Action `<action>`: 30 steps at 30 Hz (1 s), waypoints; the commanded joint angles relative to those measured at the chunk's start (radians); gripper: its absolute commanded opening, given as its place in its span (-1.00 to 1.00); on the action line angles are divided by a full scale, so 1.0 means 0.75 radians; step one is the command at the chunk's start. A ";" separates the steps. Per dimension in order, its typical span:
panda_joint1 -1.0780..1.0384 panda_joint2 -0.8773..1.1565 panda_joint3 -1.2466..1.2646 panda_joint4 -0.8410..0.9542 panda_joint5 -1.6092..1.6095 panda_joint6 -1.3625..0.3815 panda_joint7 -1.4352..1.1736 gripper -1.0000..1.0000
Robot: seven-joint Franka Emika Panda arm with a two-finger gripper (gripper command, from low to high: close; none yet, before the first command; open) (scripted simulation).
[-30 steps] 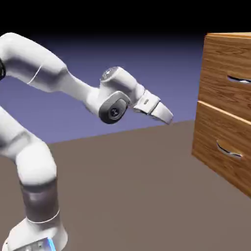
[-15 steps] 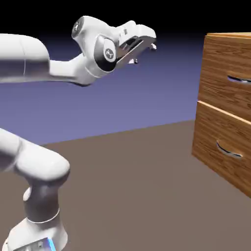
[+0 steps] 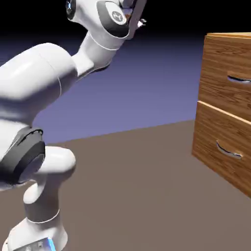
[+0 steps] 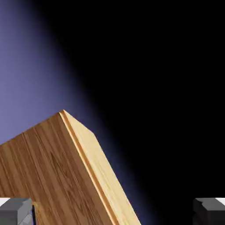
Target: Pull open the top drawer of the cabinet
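Note:
The cabinet (image 3: 223,112) of brown wood grain stands at the exterior view's right edge. Its top drawer (image 3: 223,73) is flush with the front, and its curved silver handle (image 3: 239,78) is partly cut off by the frame. My gripper (image 3: 138,17) is high at the picture's top edge, well left of the cabinet and above the drawer's height. In the hand view the cabinet (image 4: 48,180) shows tilted, with only an upper corner visible and no handle. My gripper (image 4: 112,213) is open there, its grey fingertips (image 4: 15,212) far apart with nothing held.
The lower drawer (image 3: 220,147) with a similar handle (image 3: 229,151) sits under the top one. The arm's big white links (image 3: 39,93) fill the exterior view's left. Brown table surface (image 3: 132,191) lies between the robot base and the cabinet.
The arm swung upward and the hand rose from mid-height to the top of the exterior view, tilting up. The jaws stayed open and the cabinet did not move.

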State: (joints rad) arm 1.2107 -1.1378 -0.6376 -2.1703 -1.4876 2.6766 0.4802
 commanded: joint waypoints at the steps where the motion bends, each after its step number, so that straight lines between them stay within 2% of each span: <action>1: 0.047 -0.022 -0.025 0.025 -0.058 -0.014 -0.010 0.00; 30: 1.402 -0.664 -0.746 0.748 -1.740 -0.422 -0.305 0.00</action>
State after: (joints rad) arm 2.2619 -1.6358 -1.1967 -1.6092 -2.7923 2.3604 0.2514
